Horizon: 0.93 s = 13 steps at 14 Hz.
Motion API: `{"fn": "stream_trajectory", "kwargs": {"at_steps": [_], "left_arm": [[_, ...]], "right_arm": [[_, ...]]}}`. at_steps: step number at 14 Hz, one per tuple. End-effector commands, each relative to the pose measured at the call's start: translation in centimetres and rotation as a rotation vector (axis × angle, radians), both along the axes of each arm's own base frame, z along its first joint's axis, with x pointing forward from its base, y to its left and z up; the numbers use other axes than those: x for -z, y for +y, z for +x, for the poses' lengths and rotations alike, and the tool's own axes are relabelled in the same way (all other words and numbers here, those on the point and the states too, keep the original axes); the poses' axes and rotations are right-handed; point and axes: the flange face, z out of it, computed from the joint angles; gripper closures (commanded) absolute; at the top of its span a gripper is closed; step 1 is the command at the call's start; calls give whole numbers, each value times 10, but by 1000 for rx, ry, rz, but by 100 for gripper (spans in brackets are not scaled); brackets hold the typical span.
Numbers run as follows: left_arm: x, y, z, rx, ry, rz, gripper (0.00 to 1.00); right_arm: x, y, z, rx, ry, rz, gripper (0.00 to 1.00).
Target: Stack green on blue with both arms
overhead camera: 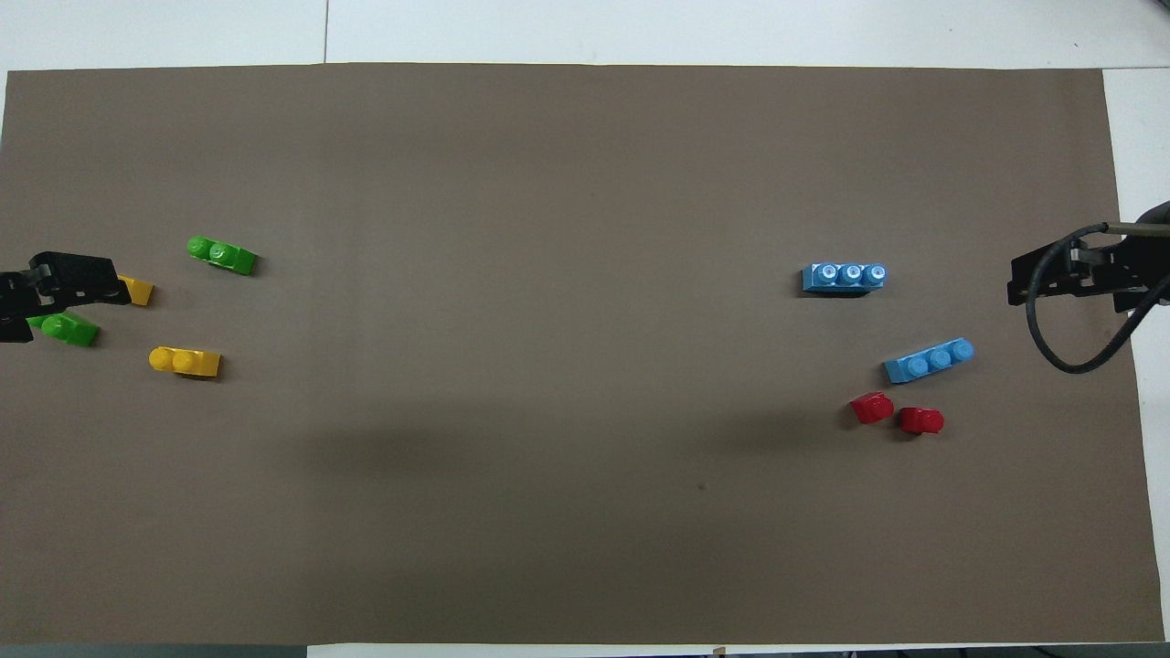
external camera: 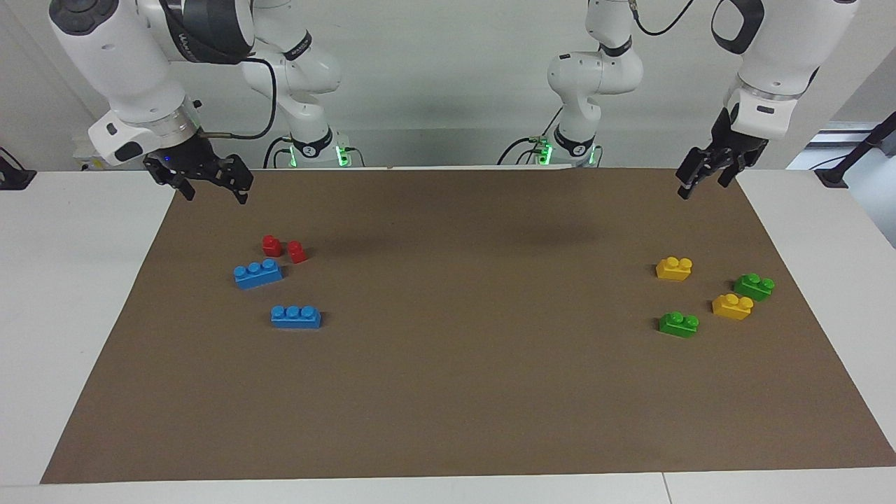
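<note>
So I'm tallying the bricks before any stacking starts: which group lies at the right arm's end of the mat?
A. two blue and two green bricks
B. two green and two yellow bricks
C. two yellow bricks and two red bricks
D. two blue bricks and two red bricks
D: the two blue bricks and two small red bricks lie below the right gripper.
</note>
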Motion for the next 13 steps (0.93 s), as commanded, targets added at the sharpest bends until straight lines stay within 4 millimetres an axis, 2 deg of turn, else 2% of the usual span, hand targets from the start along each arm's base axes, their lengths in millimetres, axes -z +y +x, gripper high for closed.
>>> {"fn": "stream_trajectory", "kwargs": {"at_steps": [1, 4, 6, 8, 10, 12, 13], "left_arm": [[16, 1, 1, -156, -19, -30, 0], [38, 2, 18, -247, -23, -39, 0], [57, 9, 29, -316, -8, -41, 0], [80, 11, 41, -422, 21, -53, 0], [101, 11, 54, -550, 24, -63, 0], [119, 15, 64, -668, 33, -90, 0], [131, 25, 71, -743, 30, -103, 0]], "right_arm": [[-1, -11, 0, -4, -3, -5, 0], [-2, -26, 11, 12, -101, 1, 0], [3, -26, 22, 215, -162, -3, 0], [19, -23, 34, 487, -142, 47, 0], [47, -24, 52, 771, -107, 120, 0], [77, -37, 67, 996, -57, 181, 0], [91, -44, 72, 1081, -21, 220, 0]]}}
